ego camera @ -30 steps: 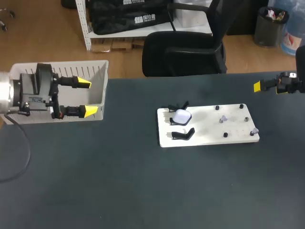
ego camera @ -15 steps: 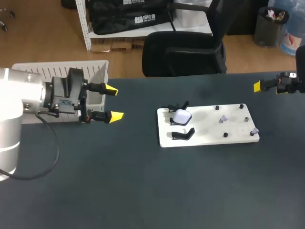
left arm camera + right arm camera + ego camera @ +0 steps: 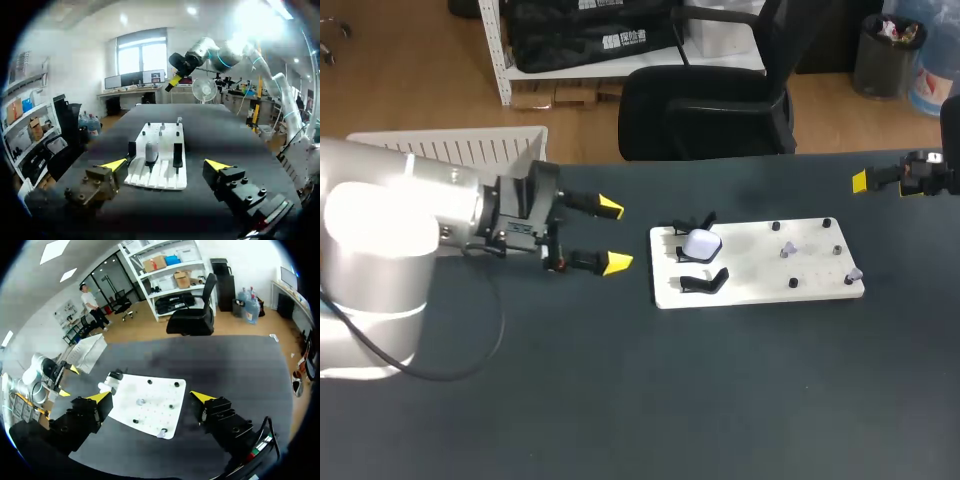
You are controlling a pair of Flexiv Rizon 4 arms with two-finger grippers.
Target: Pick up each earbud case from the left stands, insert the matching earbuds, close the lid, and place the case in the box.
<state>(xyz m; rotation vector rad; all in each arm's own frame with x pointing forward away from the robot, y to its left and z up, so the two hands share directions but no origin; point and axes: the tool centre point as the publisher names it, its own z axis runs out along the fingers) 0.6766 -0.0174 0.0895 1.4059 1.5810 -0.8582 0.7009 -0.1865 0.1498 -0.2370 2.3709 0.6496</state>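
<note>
Head view: dark table (image 3: pixel 620 400) with a white board (image 3: pixel 760 290) lying flat at about 3 o'clock from table centre.

Three black stands (image 3: pixel 705 282) run in a column along the board's 9 o'clock end. The white earbud case (image 3: pixel 701 242) sits on the middle stand. The stands at its 12 and 6 o'clock carry nothing.

Towards the board's 3 o'clock end we note small black pegs (image 3: pixel 792 283). One pale earbud (image 3: pixel 786 250) is near the board's centre, and a second earbud (image 3: pixel 854 272) is by its 4 o'clock corner. Both are too small for us to make out in detail.

The pale box (image 3: pixel 450 145) stands at the table's 10 o'clock corner, partly hidden behind our left arm.

The left gripper (image 3: pixel 613 236) hangs over bare table just off the board's 9 o'clock edge, pointing towards the stands. Its fingers are spread wide with nothing between them. In the left wrist view the left gripper (image 3: pixel 165 164) has the board (image 3: pixel 160 175) straight ahead, with the earbud case (image 3: pixel 151 151) upright on its stand between two bare stands (image 3: pixel 177 155). Neither yellow tip touches anything.

The right gripper (image 3: pixel 865 181) is at the table's 2 o'clock edge, well apart from the board. In the right wrist view the right gripper (image 3: pixel 150 396) also has its fingers parted and holds nothing. The board (image 3: pixel 150 420) lies under and ahead of it, and the box (image 3: pixel 87 352) lies beyond.
</note>
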